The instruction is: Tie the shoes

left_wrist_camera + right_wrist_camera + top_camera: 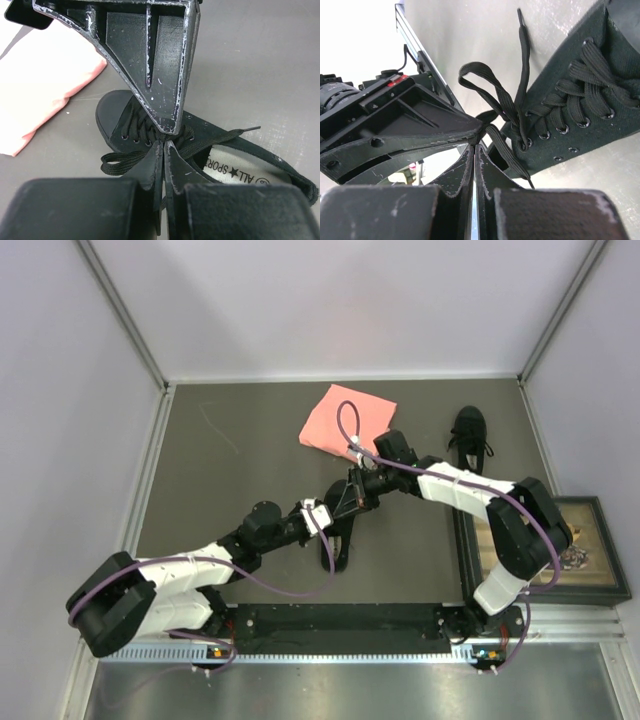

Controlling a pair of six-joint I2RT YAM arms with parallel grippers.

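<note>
One black shoe (pixel 334 545) lies at the table's middle under both grippers; its pale insole (pixel 243 171) shows in the left wrist view. My left gripper (pixel 333 508) is shut on a black lace (pixel 124 163) just above the shoe's eyelets, and its tip (pixel 164 144) meets the right gripper's finger (pixel 150 60). My right gripper (pixel 357 490) is shut on the lace too, where a strand runs into its tip (pixel 474 145). A lace loop (pixel 485 85) stands free beside that shoe (pixel 580 115). The second black shoe (pixel 470 435) lies at the back right, apart from both grippers.
A pink folded cloth (pixel 348 418) lies behind the grippers, also in the left wrist view (pixel 40 85). A framed picture (pixel 560 550) lies at the right edge. Metal rails (pixel 150 460) and white walls bound the table.
</note>
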